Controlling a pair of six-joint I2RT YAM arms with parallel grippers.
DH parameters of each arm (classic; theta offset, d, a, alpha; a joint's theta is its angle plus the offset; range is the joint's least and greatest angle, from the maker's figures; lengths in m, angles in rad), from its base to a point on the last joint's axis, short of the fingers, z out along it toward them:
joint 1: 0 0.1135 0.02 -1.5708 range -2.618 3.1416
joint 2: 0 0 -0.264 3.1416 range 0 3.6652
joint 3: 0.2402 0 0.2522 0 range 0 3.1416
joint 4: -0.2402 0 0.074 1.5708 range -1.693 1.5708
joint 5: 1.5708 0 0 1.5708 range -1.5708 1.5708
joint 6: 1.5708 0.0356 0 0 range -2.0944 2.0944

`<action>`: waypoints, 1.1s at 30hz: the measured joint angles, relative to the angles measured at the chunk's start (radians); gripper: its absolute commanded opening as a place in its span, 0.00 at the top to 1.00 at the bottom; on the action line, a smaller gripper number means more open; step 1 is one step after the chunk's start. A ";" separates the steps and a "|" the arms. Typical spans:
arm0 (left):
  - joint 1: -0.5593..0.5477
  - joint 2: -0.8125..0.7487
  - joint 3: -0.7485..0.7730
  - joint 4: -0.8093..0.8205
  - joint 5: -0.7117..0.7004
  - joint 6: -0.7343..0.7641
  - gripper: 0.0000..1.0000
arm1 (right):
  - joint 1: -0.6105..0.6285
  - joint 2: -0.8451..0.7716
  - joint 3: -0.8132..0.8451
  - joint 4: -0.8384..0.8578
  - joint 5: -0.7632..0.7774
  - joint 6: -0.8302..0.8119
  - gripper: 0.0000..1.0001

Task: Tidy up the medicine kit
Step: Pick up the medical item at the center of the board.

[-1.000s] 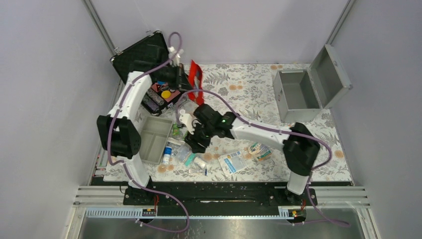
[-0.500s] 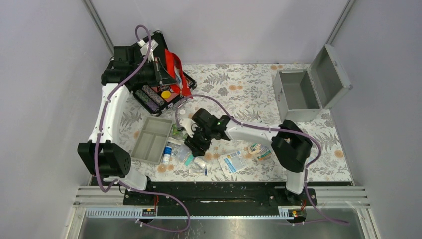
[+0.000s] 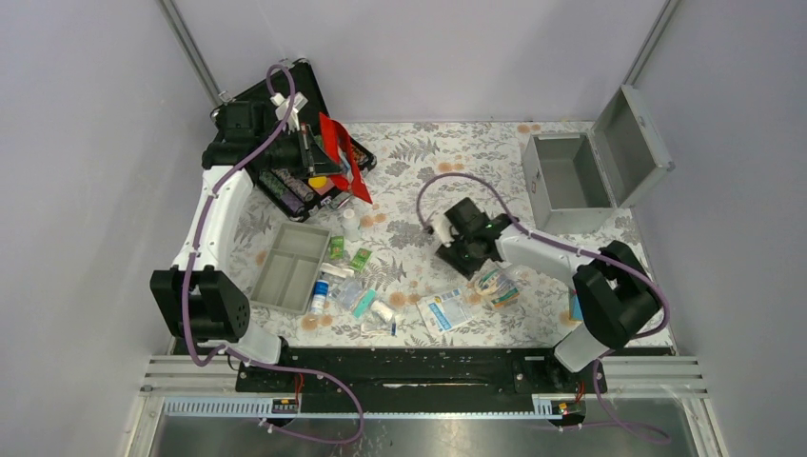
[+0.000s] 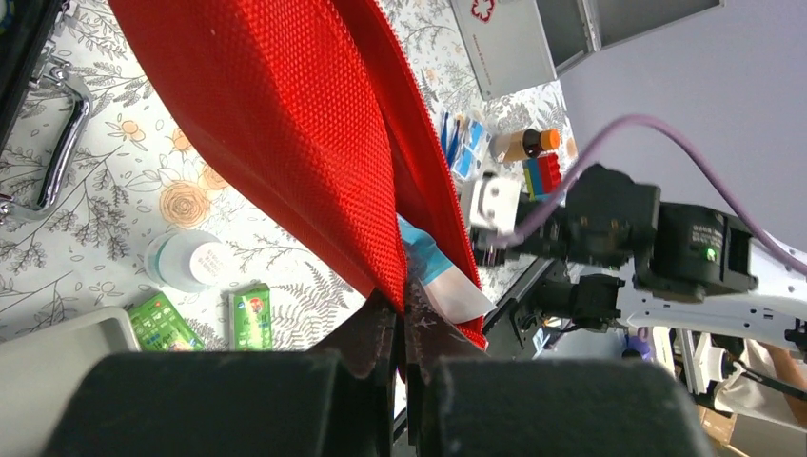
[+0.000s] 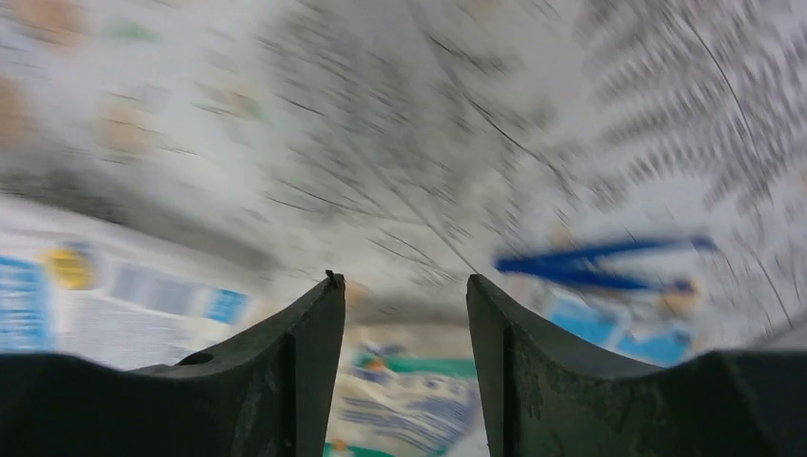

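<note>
The medicine kit (image 3: 569, 183) is a silver-grey metal box at the back right, lid (image 3: 630, 143) swung open, its inside showing bare; it also shows in the left wrist view (image 4: 514, 48). My left gripper (image 3: 310, 149) is shut on the edge of a red pouch (image 3: 341, 152), lifted over the black case. In the left wrist view the left gripper (image 4: 404, 307) pinches the red pouch (image 4: 285, 124), and a white-and-blue packet (image 4: 445, 278) pokes out of it. My right gripper (image 3: 459, 252) is open and holds nothing at mid-table. The blurred right wrist view shows that gripper (image 5: 404, 286) over flat packets.
A black foam-lined case (image 3: 285, 105) of coloured pieces stands open at the back left. A grey tray (image 3: 290, 267) lies front left. Small bottles, green sachets (image 3: 347, 255) and flat packets (image 3: 452, 307) are scattered along the front. A white bottle (image 3: 350, 221) stands near the pouch.
The right gripper has swung right, away from the pile of small items to mid-table. The left arm stayed over the black case, still holding the red pouch.
</note>
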 measured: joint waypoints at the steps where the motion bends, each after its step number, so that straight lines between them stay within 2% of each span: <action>1: 0.000 0.000 -0.002 0.004 0.002 -0.003 1.00 | -0.042 -0.007 -0.018 -0.002 0.031 0.000 0.43; 4: 0.000 0.000 -0.003 0.013 0.009 -0.015 1.00 | -0.143 -0.030 -0.053 -0.018 0.098 -0.010 0.42; 9: 0.000 0.000 -0.008 0.027 0.018 -0.022 1.00 | -0.238 -0.076 -0.076 -0.058 0.129 -0.101 0.38; 15: 0.000 0.000 -0.043 0.044 0.022 -0.034 1.00 | -0.253 -0.216 -0.131 -0.164 0.095 -0.372 0.28; 19: -0.003 0.000 -0.044 0.049 0.023 -0.040 1.00 | -0.257 -0.332 -0.204 -0.192 0.078 -0.586 0.25; 25: -0.025 0.002 -0.044 0.051 0.023 -0.043 1.00 | -0.259 -0.295 -0.252 -0.180 0.082 -0.831 0.25; 30: -0.035 0.002 -0.044 0.051 0.023 -0.045 1.00 | -0.264 -0.206 -0.282 -0.050 0.116 -0.965 0.30; 32: -0.035 0.002 -0.044 0.051 0.023 -0.046 1.00 | -0.267 -0.164 -0.297 0.021 0.136 -1.001 0.35; 33: -0.035 0.002 -0.044 0.051 0.023 -0.046 1.00 | -0.267 -0.142 -0.302 0.051 0.161 -1.023 0.41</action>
